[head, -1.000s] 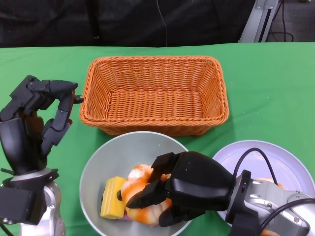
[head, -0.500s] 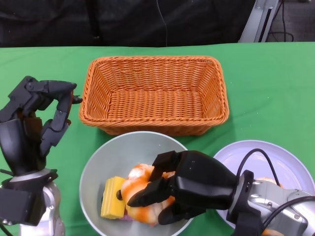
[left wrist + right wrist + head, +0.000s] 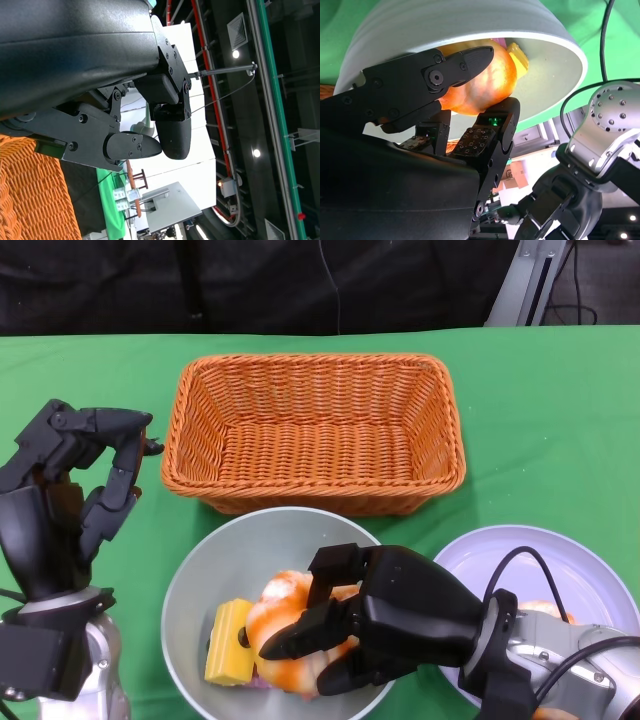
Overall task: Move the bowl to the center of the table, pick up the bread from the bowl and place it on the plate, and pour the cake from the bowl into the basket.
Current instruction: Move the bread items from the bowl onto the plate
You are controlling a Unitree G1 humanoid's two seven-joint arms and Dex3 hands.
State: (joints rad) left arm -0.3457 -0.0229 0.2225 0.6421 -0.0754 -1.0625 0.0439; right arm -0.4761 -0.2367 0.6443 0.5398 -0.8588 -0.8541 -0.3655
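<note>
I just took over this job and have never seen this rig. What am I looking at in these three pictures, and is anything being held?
It is a humanoid robot at a green table. The head view looks down. Its right hand reaches into the grey bowl and grips the orange bread; a yellow cake lies beside it. Behind stands an orange basket, with a pale plate beside the bowl. The left hand is raised, holding nothing. The right wrist view shows the fingers around the bread from close up; the left wrist view mostly shows the room.
</note>
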